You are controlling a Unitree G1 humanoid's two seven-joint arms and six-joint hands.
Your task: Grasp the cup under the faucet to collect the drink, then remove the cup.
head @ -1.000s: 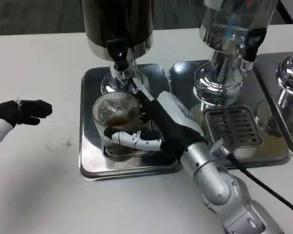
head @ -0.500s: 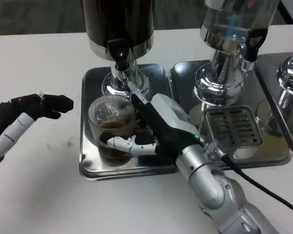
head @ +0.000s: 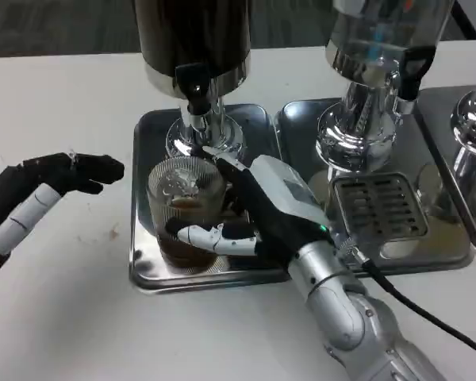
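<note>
A ribbed clear glass cup (head: 184, 208) with brown drink in its lower part stands on the steel drip tray (head: 151, 131), just in front of the black faucet (head: 195, 89) of the dark dispenser. My right hand (head: 258, 214) wraps around the cup from its right side, fingers across its front. My left hand (head: 44, 194) hovers over the white table to the left of the tray, fingers stretched toward the cup, holding nothing.
A second dispenser (head: 373, 71) with a clear tank stands on its own steel tray with a slotted grate (head: 377, 208) to the right. A third chrome base (head: 472, 135) sits at the far right. A black cable (head: 428, 317) trails by my right forearm.
My left hand has come in from the left edge toward the tray. The cup with my right hand around it has slid a little forward and left on the tray.
</note>
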